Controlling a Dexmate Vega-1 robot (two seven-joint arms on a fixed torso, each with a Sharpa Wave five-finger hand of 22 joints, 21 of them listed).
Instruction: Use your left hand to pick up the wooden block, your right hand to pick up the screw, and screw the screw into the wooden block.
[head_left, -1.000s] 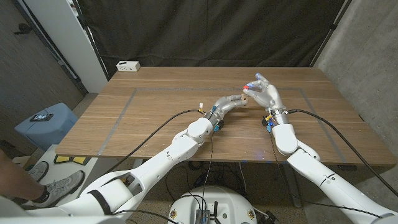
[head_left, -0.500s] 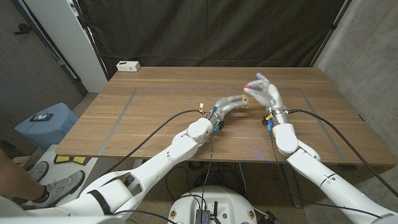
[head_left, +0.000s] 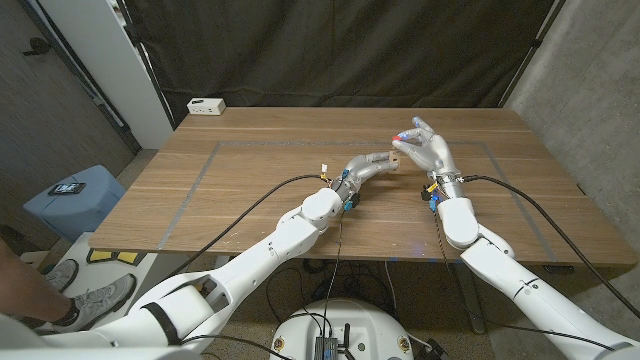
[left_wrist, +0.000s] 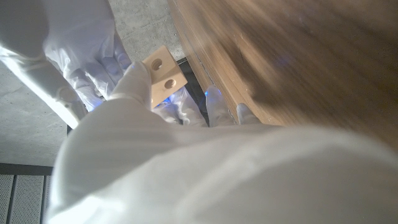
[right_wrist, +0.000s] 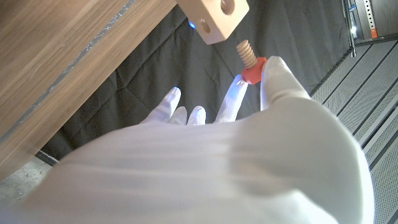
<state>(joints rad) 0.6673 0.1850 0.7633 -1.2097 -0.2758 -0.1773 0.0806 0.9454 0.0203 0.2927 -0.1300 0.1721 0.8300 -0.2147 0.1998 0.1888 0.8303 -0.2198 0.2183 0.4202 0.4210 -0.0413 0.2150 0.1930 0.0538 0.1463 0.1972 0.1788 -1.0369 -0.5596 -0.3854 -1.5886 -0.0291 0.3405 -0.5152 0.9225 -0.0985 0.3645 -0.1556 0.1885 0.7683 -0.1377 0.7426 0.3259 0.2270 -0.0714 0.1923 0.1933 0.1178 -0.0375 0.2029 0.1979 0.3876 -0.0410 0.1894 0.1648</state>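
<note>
white power strip (head_left: 206, 105) sits at the table's (head_left: 250, 200) far left edge | left hand (head_left: 368, 166) holds the wooden block (head_left: 395, 159) up above the table's middle, pinched at its fingertips | screw (right_wrist: 247, 61) with a red head, tip just beside the block | right hand (head_left: 428, 149) pinches the screw, other fingers spread

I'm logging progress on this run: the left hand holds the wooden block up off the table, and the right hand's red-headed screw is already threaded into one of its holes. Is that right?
Not quite. The left hand does hold the wooden block off the table, but the screw pinched by the right hand is not yet in a hole. The right wrist view shows its threaded tip just short of the block, apart from it.
</note>
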